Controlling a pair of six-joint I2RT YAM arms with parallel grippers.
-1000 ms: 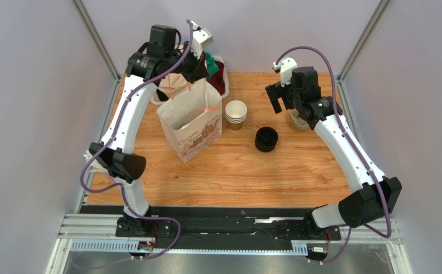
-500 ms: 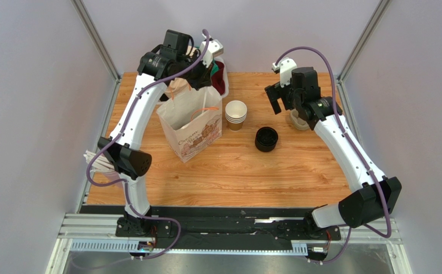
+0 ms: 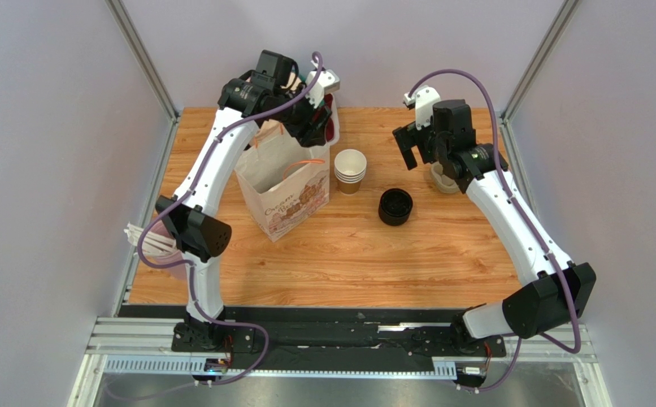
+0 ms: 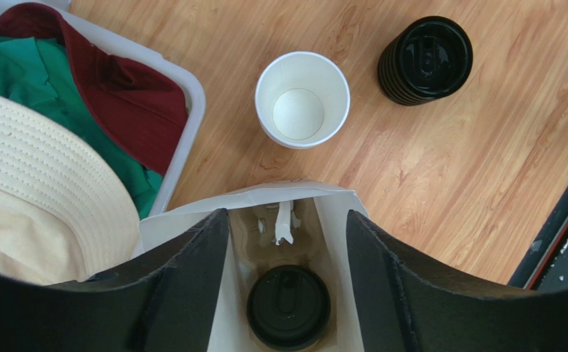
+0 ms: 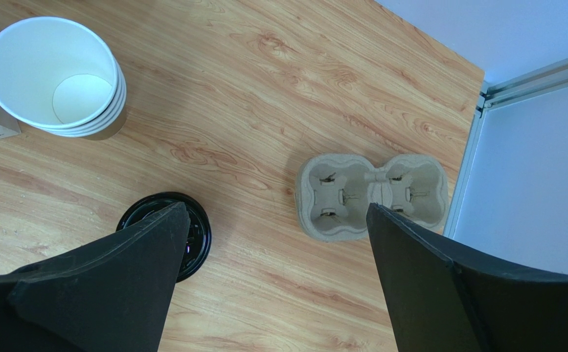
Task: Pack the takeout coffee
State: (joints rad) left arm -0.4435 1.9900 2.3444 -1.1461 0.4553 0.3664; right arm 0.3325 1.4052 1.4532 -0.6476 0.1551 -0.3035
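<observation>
Down inside the white printed paper bag [image 4: 338, 213] stands the takeout coffee [image 4: 288, 306] — a small paper cup of which only the round black plastic lid shows. Its kraft sides are hidden by the bag walls and by brown cardboard around it that is hard to make out. From the top camera the cup cannot be seen in the bag [image 3: 293, 199] at all. It stands upright, long axis vertical, lid facing up at the left wrist camera.

Above the bag mouth hangs the left gripper [image 4: 287, 220], fingers spread and holding nothing, well clear of the lid.

Beside the bag on the wooden table [image 3: 348, 254] are a stack of empty white-rimmed paper cups [image 4: 302, 99] and, farther right, a stack of bare black lids [image 4: 425, 59]. One right finger partly covers the lids in that wrist's view.

Over the table the right gripper [image 5: 276, 209] hovers with fingers wide and empty — a pale moulded-pulp two-cup carrier [image 5: 371, 194] lies below it, largely hidden by the arm from above.
</observation>
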